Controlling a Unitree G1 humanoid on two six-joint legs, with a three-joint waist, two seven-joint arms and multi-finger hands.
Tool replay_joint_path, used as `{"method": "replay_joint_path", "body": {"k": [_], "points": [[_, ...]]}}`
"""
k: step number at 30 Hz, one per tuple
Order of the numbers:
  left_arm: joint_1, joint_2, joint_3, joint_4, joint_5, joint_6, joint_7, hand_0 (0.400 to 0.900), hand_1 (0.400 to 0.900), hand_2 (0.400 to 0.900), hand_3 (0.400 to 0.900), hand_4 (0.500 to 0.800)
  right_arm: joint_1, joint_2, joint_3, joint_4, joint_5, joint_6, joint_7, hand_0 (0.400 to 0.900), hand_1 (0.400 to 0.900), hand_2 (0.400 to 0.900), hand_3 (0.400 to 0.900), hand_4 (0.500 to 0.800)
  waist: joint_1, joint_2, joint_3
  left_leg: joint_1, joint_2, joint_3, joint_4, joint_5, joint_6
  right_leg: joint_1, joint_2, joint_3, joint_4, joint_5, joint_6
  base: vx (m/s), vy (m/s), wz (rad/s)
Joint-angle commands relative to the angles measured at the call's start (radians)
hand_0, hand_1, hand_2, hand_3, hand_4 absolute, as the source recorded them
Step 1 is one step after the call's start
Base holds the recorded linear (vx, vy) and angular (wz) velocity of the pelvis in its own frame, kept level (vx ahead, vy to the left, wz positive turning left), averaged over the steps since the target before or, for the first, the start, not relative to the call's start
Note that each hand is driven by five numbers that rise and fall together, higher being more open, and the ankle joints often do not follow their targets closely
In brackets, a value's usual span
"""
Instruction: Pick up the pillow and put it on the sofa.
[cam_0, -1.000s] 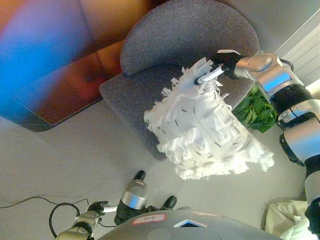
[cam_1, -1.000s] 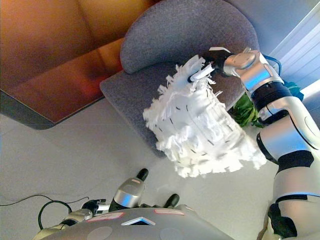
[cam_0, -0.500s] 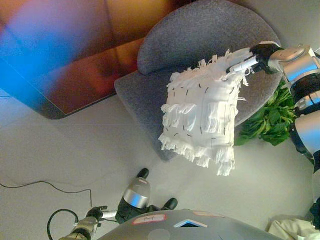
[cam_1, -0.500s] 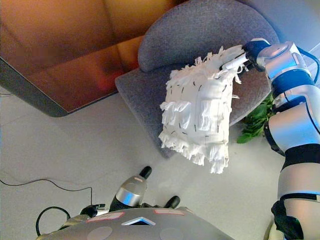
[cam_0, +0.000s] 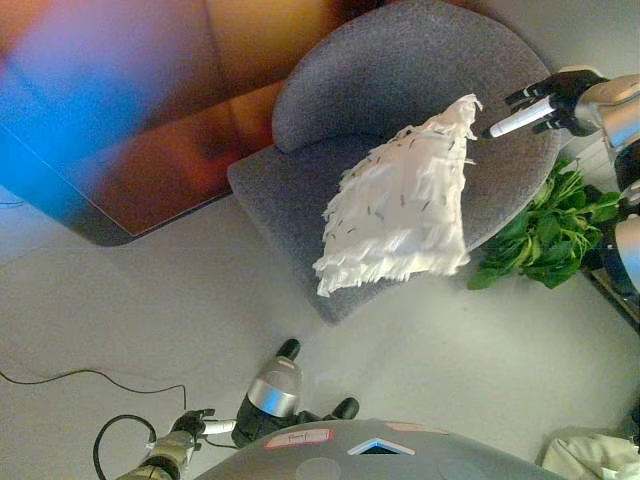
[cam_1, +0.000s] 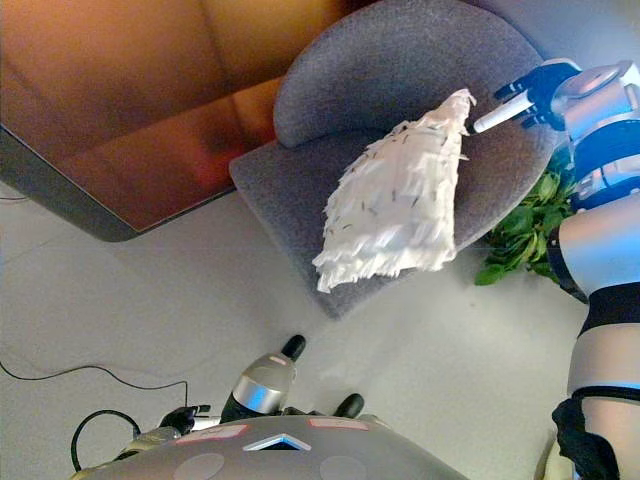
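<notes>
The white fringed pillow (cam_0: 400, 205) is over the seat of the grey round sofa (cam_0: 400, 60), tilted, with its top corner up near the backrest and its lower edge over the seat's front edge. My right hand (cam_0: 545, 103) is at the sofa's right side, just right of the pillow's top corner. Its fingers are straight and apart from the pillow, and it holds nothing. My left hand (cam_0: 190, 428) hangs low at the bottom left, far from the pillow.
A brown, glossy low table (cam_0: 150, 150) stands left of the sofa. A green leafy plant (cam_0: 545, 225) sits on the floor at the sofa's right. A pale cloth (cam_0: 590, 455) lies at the bottom right. Grey floor lies in front.
My right hand has let go of the pillow's top corner and drawn back to the right. The pillow has swung and dropped onto the sofa seat.
</notes>
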Motion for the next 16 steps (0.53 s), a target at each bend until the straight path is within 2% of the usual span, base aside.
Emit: {"method": "replay_joint_path", "body": {"k": [1, 6, 11, 13, 14, 16], "points": [[0.053, 0.065, -0.078, 0.028, 0.011, 0.004, -0.001, 0.9, 0.9, 0.9, 0.9, 0.8, -0.156, -0.109, 0.069, 0.015, -0.093, -0.008, -0.017, 0.9, 0.9, 0.9, 0.9, 0.8, 0.0, -0.008, -0.076, 0.087, 0.071, 0.031, -0.073, -0.035, -0.05, 0.021, -0.06, 0.008, 0.003, 0.011, 0.06, 0.01, -0.018, -0.09], [0.05, 0.072, -0.078, 0.02, 0.016, 0.009, -0.014, 0.9, 0.9, 0.9, 0.9, 0.8, -0.144, -0.144, 0.075, 0.015, -0.097, 0.006, 0.014, 0.9, 0.9, 0.9, 0.9, 0.8, -0.03, -0.001, -0.085, 0.105, 0.07, 0.049, -0.08, -0.04, -0.045, 0.015, -0.06, 0.033, 0.005, 0.014, 0.063, -0.01, -0.02, -0.14], [0.035, 0.082, -0.075, 0.001, 0.006, 0.015, -0.028, 0.9, 0.9, 0.9, 0.9, 0.8, -0.079, -0.186, 0.031, -0.013, -0.035, -0.035, 0.023, 0.9, 0.9, 0.9, 0.9, 0.8, -0.075, 0.013, -0.093, 0.122, 0.066, 0.078, -0.083, -0.048, -0.035, 0.004, -0.064, 0.073, 0.012, 0.021, 0.069, -0.04, -0.01, -0.26], [0.019, 0.088, -0.075, -0.01, -0.009, 0.02, -0.034, 0.9, 0.9, 0.9, 0.9, 0.8, -0.006, -0.197, -0.037, -0.045, 0.044, -0.077, 0.008, 0.9, 0.9, 0.9, 0.9, 0.8, -0.102, 0.026, -0.092, 0.13, 0.064, 0.092, -0.082, -0.052, -0.029, -0.005, -0.068, 0.097, 0.018, 0.027, 0.072, -0.08, 0.01, -0.35], [0.009, 0.088, -0.077, -0.024, -0.01, 0.026, -0.037, 0.9, 0.9, 0.9, 0.9, 0.8, 0.062, -0.197, -0.095, -0.08, 0.156, -0.103, -0.017, 0.9, 0.9, 0.9, 0.9, 0.8, -0.119, 0.036, -0.089, 0.135, 0.062, 0.1, -0.079, -0.056, -0.025, -0.009, -0.071, 0.109, 0.022, 0.03, 0.074, -0.09, 0.009, -0.38], [-0.007, 0.091, -0.082, -0.027, -0.033, 0.031, -0.035, 0.9, 0.9, 0.9, 0.9, 0.8, 0.198, -0.168, -0.229, -0.164, 0.211, -0.125, -0.066, 0.9, 0.9, 0.9, 0.9, 0.8, -0.145, 0.044, -0.084, 0.14, 0.06, 0.114, -0.072, -0.063, -0.021, -0.017, -0.073, 0.128, 0.032, 0.032, 0.075, -0.06, 0.004, -0.33]]}}
